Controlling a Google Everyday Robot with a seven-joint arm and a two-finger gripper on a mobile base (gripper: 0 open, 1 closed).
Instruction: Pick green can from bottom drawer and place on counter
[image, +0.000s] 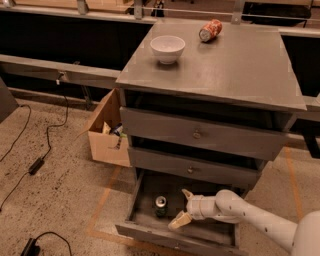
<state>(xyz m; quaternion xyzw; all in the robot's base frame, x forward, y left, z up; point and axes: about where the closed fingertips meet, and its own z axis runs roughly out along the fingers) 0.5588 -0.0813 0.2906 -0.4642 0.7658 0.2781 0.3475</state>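
Lower centre of frame: the lowest, deepest grey metal drawer (150, 234) of the cabinet stands pulled out. Inside it, toward its left half, the small green drink can with a silver top (160, 205) stands upright on the drawer floor.

The white arm enters from the lower right. Its two-finger gripper (178, 209) sits inside the drawer, just right of the can, with fingers spread apart and nothing between them. One finger points up-left and the other down-left. Whether either touches the can, I cannot tell; it looks just short.

Step in hand, by my reading: the reach, with the grasp not yet made. The next move calls for sliding left so the fingers straddle the can body, then closing, then lifting clear of the drawer front and the middle drawer (190, 169) overhanging it. After that comes the flat grey cabinet top (235, 70), upper centre.

Count:
- Cans, two: the green one, and one orange-red can (210, 30) lying on its side at the top's far edge.
- Round white bowl (167, 48), one, on the top's left.
- Drawers, three.
- Open cardboard box (106, 140), one, on the floor at left.
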